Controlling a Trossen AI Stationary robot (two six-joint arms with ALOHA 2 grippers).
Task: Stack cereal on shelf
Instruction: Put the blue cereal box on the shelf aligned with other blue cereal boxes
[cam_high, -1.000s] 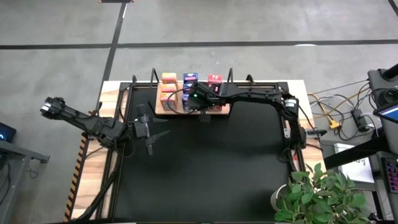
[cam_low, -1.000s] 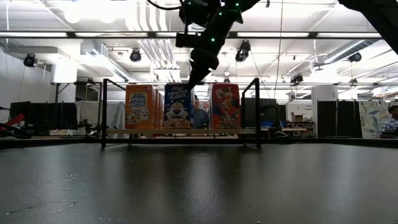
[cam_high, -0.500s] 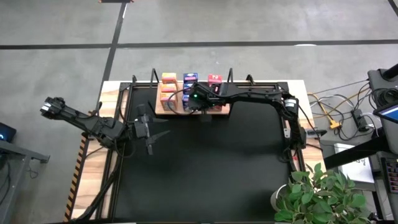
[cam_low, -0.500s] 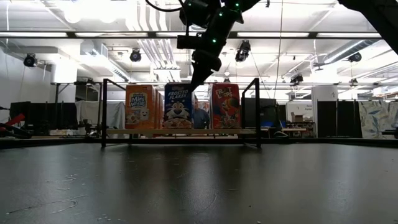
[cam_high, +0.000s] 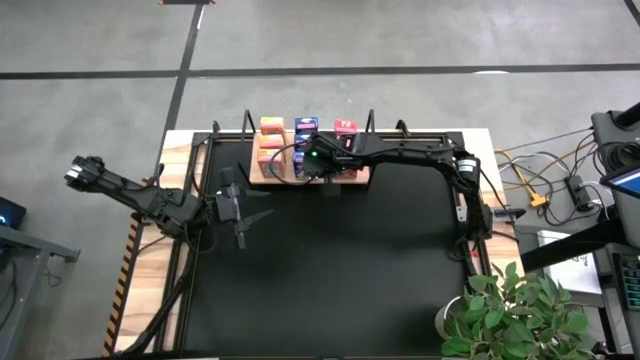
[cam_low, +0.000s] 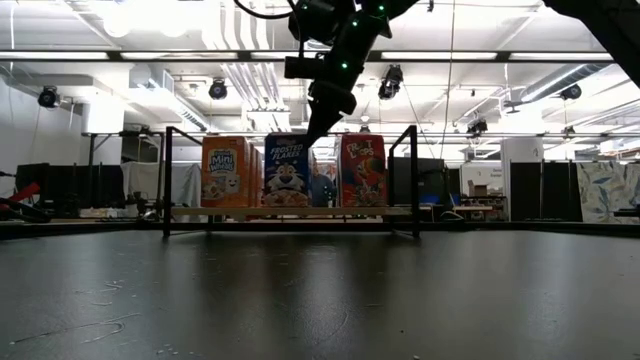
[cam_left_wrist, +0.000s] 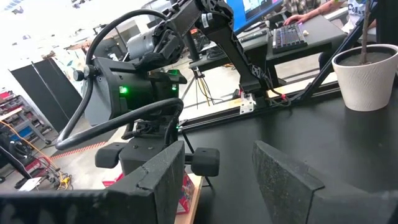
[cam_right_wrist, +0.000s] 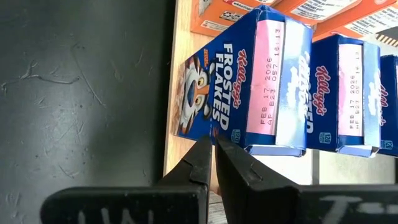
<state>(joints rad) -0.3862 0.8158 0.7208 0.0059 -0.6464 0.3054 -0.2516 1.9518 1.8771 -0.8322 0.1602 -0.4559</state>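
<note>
Glossy printed cardboard cereal (cam_right_wrist: 249, 81) stands on the pale wood shelf (cam_right_wrist: 180, 74).

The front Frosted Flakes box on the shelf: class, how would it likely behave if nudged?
The Frosted Flakes box looks like thin cardboard, so probably light and crushable. Standing tall and narrow on the shelf, it may tip easily. The right gripper, shut, hangs beside it.

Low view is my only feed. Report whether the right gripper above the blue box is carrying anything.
Observer: Nothing. The right gripper is shut and empty, tips beside the front Frosted Flakes box.
Operator: Count the blue boxes behind that one.
Observer: A second Frosted Flakes box stands directly behind it, and a third blue box shows partly at the picture's edge.
Operator: Locate the left arm.
Observer: The left gripper is open and empty over the black mat, off the left end of the shelf.
</note>
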